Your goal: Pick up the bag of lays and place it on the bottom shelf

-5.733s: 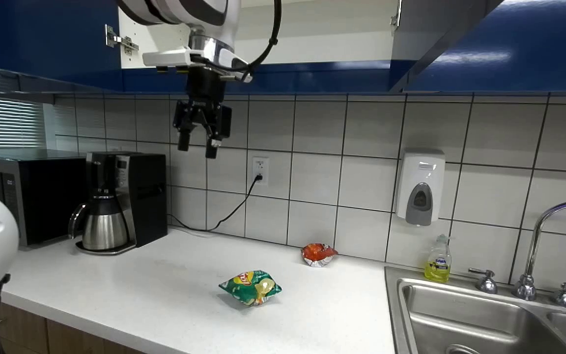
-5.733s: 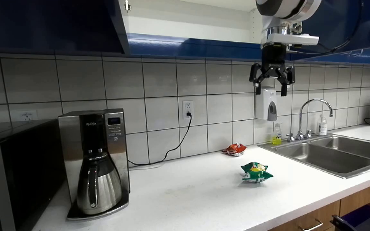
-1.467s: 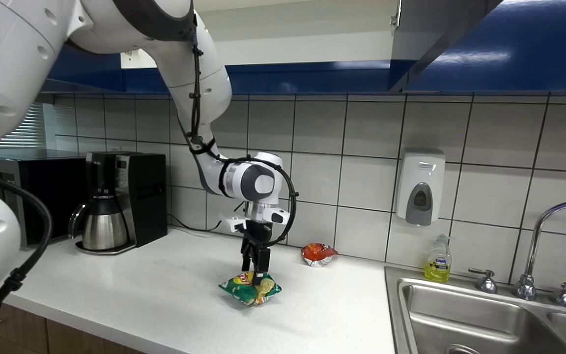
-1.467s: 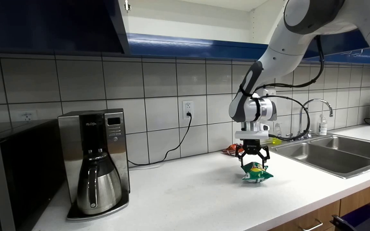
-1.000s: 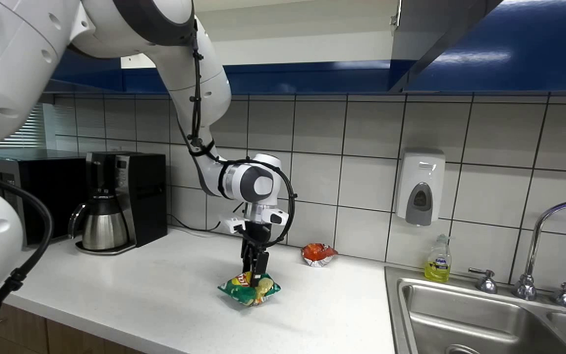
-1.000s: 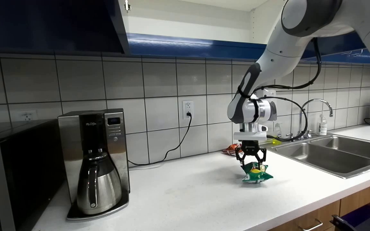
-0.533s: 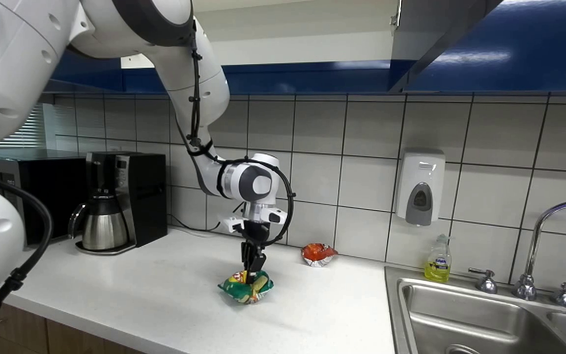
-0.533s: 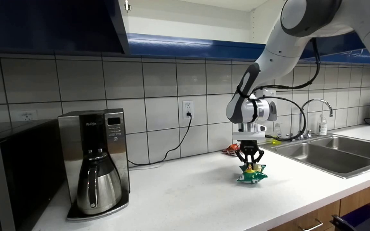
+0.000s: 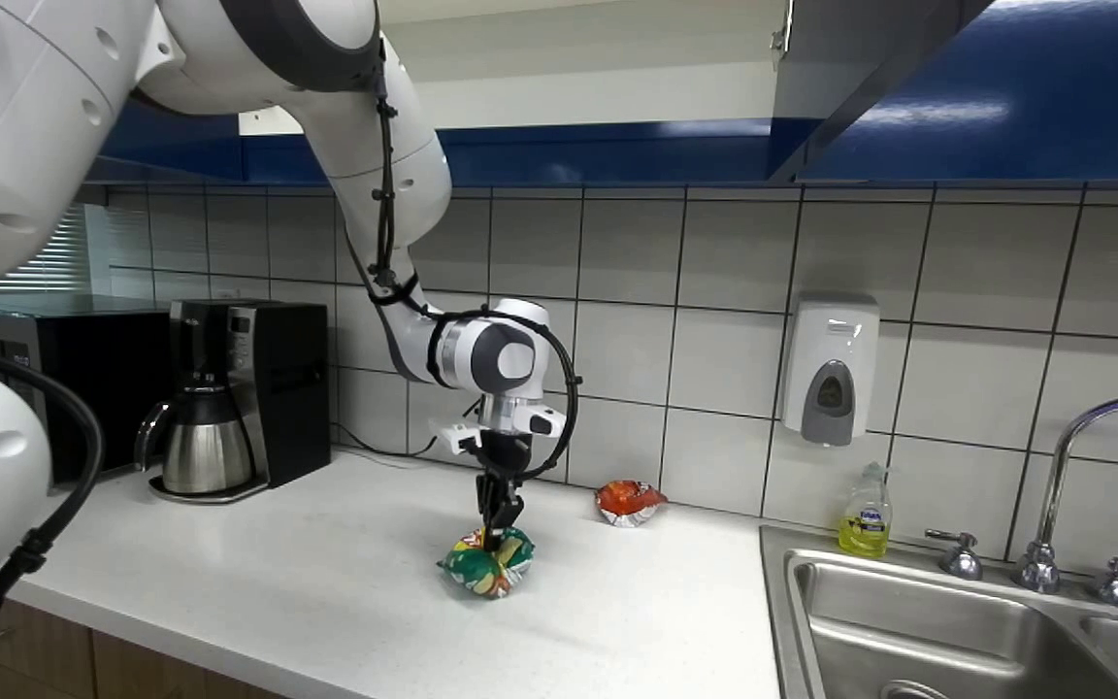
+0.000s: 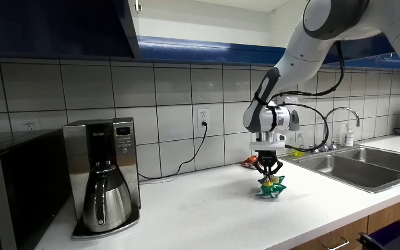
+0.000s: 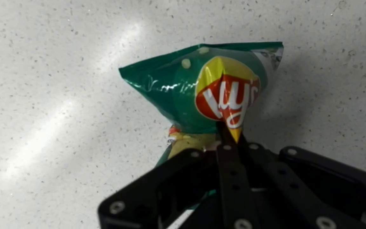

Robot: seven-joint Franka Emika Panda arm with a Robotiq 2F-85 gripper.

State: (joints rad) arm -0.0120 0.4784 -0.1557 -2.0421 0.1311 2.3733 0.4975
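Observation:
The bag of lays [image 9: 470, 571] is green with a red and yellow logo, at counter level in both exterior views. My gripper [image 10: 268, 177] points down from above and is shut on the bag's middle. In the wrist view a yellow-tipped fold of the bag [image 11: 173, 92] is pinched by the gripper [image 11: 232, 135], and the film bulges out on both sides. Whether the bag's underside touches the counter I cannot tell. Overhead stands an open cabinet [image 10: 203, 24]; its blue lower edge [image 9: 608, 153] hides the surface of the bottom shelf.
A red bag [image 9: 629, 503] lies against the tiled wall behind. To one side are a coffee maker [image 10: 108, 194] and a microwave [image 10: 26, 180], to the other a sink [image 9: 918, 602], a dish soap bottle [image 9: 867, 515] and a wall dispenser [image 9: 831, 369]. An open cabinet door [image 9: 870, 83] juts out.
Earlier my arm came down from near the cabinet. Within the last second the fingers closed, gathering the bag into a narrower, folded shape, and the gripper has risen very slightly.

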